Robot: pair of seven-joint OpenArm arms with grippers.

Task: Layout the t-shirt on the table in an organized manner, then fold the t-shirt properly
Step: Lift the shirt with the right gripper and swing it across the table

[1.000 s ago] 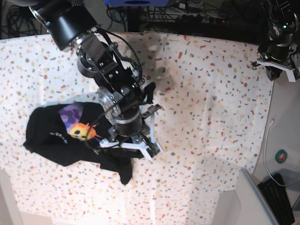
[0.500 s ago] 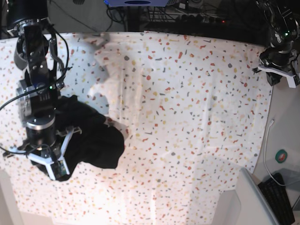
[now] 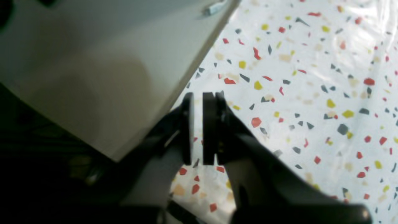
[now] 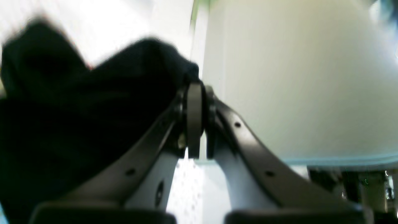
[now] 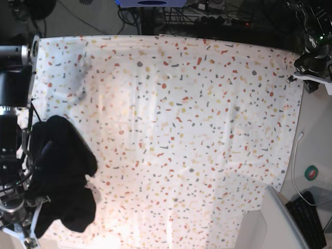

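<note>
The black t-shirt [image 5: 62,171] lies bunched in a heap at the left edge of the speckled table [image 5: 197,114]; its print is hidden. My right gripper [image 5: 23,231] hangs at the bottom left corner of the base view, just past the heap. In the right wrist view its pads [image 4: 194,118] are pressed together, and the dark t-shirt [image 4: 77,102] gathers at their tips and drapes left. My left gripper [image 5: 313,71] stays at the table's far right edge. There its fingers [image 3: 209,124] stand almost touching over the speckled table [image 3: 311,77] with nothing between them.
Beyond the table's right edge lie a thin white cable [image 5: 294,155], a round green-rimmed thing [image 5: 311,173], a black keyboard [image 5: 307,210] and a pale panel [image 5: 280,220]. Dark cables and equipment [image 5: 207,15] line the back. A pale surface [image 3: 93,62] borders the cloth.
The right arm has swung from the middle of the table to its left edge, dragging the t-shirt along. The shirt has gone from partly spread to bunched. The left arm barely shifted.
</note>
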